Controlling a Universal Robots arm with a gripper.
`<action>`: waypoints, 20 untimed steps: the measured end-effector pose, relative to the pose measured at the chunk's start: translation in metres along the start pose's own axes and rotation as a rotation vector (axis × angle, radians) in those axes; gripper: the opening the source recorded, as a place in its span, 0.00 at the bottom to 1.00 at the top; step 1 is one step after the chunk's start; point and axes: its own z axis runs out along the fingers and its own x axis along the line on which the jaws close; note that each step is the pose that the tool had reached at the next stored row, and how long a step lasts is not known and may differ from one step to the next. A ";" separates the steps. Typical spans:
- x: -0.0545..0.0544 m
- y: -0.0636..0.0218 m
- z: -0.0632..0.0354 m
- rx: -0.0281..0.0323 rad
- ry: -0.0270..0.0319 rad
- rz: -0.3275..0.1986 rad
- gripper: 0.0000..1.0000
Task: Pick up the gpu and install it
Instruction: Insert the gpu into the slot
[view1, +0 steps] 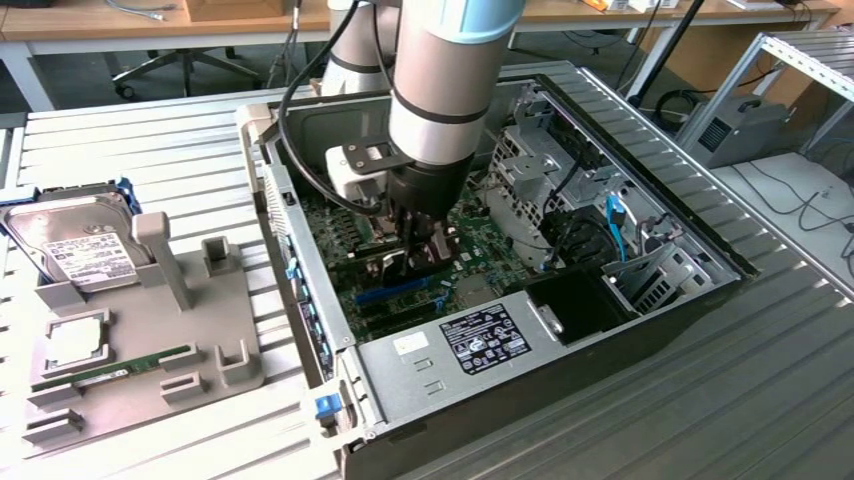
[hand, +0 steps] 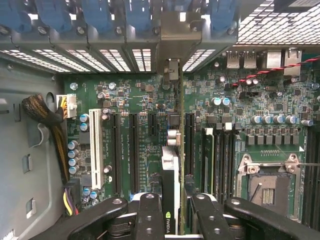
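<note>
Now the gripper (hand: 174, 205) pinches the gpu (hand: 170, 165) edge-on between its jaws. The card stands between them over the motherboard (hand: 260, 105) slots, its silver bracket (hand: 172, 30) farthest from them.

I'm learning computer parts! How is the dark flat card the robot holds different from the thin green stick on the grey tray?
The thin dark gpu card is clamped in the black gripper inside the open metal computer case. The slim green memory stick sits on the grey tray outside. The card is dark, but the stick is green. Both are thin, flat boards.
</note>
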 end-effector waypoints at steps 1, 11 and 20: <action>0.000 0.0001 0.0002 0.0000 0.0000 0.000 0.27; 0.000 0.0014 0.0005 0.0001 -0.0002 0.000 0.27; 0.000 0.0022 0.0042 0.0001 0.0011 0.000 0.27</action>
